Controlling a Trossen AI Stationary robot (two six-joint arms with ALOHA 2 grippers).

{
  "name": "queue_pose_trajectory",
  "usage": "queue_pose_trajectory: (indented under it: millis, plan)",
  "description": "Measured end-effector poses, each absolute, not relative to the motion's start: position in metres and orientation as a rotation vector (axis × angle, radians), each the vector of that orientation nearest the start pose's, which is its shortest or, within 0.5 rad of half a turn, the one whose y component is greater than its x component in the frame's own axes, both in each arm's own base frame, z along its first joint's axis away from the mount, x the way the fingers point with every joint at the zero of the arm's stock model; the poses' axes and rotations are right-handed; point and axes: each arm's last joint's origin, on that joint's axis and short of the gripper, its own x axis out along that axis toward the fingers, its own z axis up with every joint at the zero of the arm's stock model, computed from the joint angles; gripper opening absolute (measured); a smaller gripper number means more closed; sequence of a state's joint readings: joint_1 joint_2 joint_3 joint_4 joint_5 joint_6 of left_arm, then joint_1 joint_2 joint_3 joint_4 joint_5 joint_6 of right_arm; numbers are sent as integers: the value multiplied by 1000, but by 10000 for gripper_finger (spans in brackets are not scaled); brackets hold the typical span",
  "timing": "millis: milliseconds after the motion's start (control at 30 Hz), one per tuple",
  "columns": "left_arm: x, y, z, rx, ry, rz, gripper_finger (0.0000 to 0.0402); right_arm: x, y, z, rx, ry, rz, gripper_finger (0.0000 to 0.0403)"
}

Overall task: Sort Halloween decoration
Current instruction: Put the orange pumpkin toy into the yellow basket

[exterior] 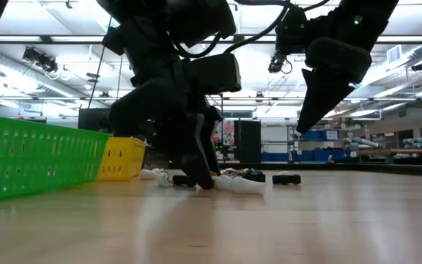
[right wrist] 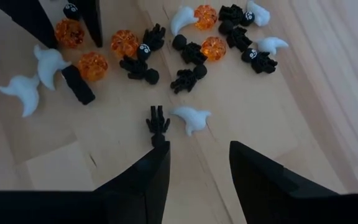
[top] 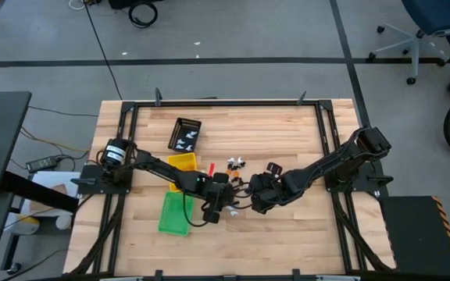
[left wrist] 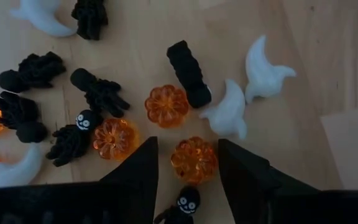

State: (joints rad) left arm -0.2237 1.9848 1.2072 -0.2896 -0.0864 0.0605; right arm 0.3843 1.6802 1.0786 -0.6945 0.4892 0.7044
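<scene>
Halloween decoration (left wrist: 166,106) lay scattered on the counter (left wrist: 328,62), tiny, light, rigid and probably skittish, so my left fingers (left wrist: 135,171), parted, straddled one orange pumpkin (left wrist: 193,160) across its ribbed sides; my right fingers (right wrist: 148,177) hung unclenched, holding nothing.

My high camera hangs over the wooden table (top: 287,234) and looks straight down, far enough back to take in the whole top, both arms and the floor around it. My low camera sits at table-top height and faces level across the boards into the room behind, close against the green tray (exterior: 28,161). Each wrist camera looks forward past its own two dark fingers, the left very near the surface, the right higher up. Both wrist views share the same scatter of Halloween decoration (left wrist: 166,106), and the right wrist view also catches the left gripper (right wrist: 67,28) there.
</scene>
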Motion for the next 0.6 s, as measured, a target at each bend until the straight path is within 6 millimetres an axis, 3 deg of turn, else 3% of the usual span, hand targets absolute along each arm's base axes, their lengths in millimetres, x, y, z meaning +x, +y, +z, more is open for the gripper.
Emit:
queue_pose_trajectory:
  millis: [600]
  plan:
    - [379, -84, 130, 230, 1068, -155, 141, 293, 103, 187, 75, 1056, -483, 169]
